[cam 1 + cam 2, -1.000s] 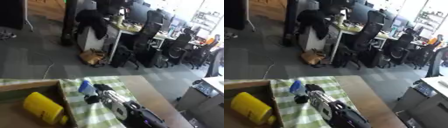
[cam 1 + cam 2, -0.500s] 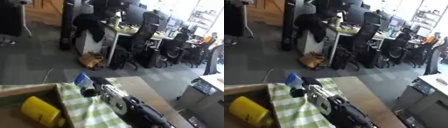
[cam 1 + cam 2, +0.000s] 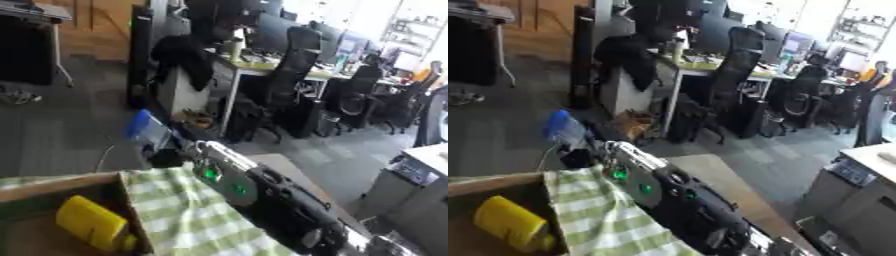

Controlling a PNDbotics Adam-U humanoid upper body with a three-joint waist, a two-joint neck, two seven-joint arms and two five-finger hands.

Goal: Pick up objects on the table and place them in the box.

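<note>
Left eye view: the robot's right arm, black with silver joints and green indicator lights, runs from the lower right corner up to the right hand [image 3: 166, 156], raised above the far edge of the counter [image 3: 284, 167]. A clear bottle with a blue cap sits at the tip of that hand and appears to be held in it; blur hides the fingers, so the hand seems clamped on the object, but the manner of grip cannot be told. The counter carries a green-and-white checked cloth [image 3: 188, 210]. At the lower left stands the open brown cardboard box [image 3: 61, 182], with a yellow cylindrical bottle-like object [image 3: 92, 227] already lying inside. The left hand does not show. Right eye view: the same arrangement, with the blue-capped bottle [image 3: 562, 129] lifted clear of the cloth and lying beyond and to the right of the box's near corner [image 3: 531, 179]; the yellow object [image 3: 509, 222] rests against the box floor. Judgement: the step in hand is the carry, with one item boxed and the blue-capped bottle picked up but not yet over the opening. The next move calls for swinging the hand leftward and toward the robot until the blue-capped bottle is above the box interior, lowering past the rim, then releasing clear of the yellow object.
</note>
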